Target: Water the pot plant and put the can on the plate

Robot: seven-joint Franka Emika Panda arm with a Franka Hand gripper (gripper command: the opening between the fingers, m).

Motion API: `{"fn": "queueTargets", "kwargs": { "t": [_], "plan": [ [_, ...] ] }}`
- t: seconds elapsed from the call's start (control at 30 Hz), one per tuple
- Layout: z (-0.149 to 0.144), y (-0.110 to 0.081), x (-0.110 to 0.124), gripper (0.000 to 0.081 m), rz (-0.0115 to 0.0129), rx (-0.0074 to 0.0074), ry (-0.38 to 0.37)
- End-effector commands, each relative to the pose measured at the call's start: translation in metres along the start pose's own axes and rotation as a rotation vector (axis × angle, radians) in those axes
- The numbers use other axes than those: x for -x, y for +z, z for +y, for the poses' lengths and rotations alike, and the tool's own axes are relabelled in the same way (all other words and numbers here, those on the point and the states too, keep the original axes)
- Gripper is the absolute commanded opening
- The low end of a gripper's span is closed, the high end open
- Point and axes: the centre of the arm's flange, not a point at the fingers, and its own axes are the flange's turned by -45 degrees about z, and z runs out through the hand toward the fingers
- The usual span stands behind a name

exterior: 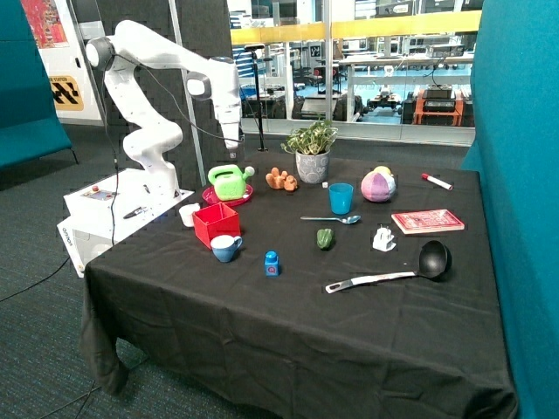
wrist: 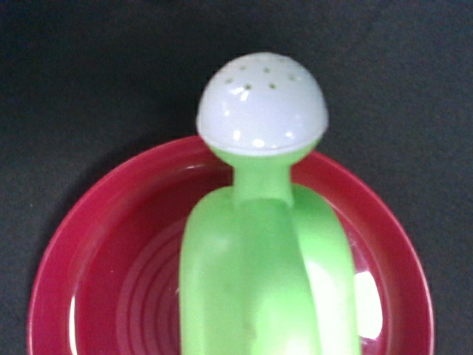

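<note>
Nearest the table's front edge lies a black ladle (exterior: 419, 264). Farther back, behind the red box (exterior: 216, 223), the can (exterior: 230, 182) stands upright on the plate (exterior: 212, 197), its pale spout tip (wrist: 261, 102) reaching out past the rim. The gripper (exterior: 232, 154) hangs just above the can; I cannot tell whether it is wide or narrow. The pot plant (exterior: 312, 150) stands beyond, well apart.

A dark grey-blue carpeted floor (exterior: 35, 349) spreads around the black-draped table (exterior: 288, 332). Tall teal fabric partitions (exterior: 520, 175) flank the scene on both sides. Behind, a wide glass window wall (exterior: 393, 78) with a yellow horizontal band (exterior: 349, 29) shows a bright workshop beyond.
</note>
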Motion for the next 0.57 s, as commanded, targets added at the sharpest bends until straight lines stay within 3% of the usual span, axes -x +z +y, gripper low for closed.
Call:
{"fn": "queueTargets", "kwargs": {
  "t": [0.0, 0.1, 0.13, 0.53],
  "plan": [
    [0.014, -0.008, 0.007, 0.0677, -0.0014, 0.0023, 0.056],
    [0.022, -0.007, 0.008, 0.0747, -0.0014, 0.0023, 0.074],
    [0.024, -0.007, 0.008, 0.0745, -0.0013, 0.0024, 0.098],
    [0.031, -0.005, -0.008, 0.0733, -0.0014, 0.0023, 0.063]
  ]
}}
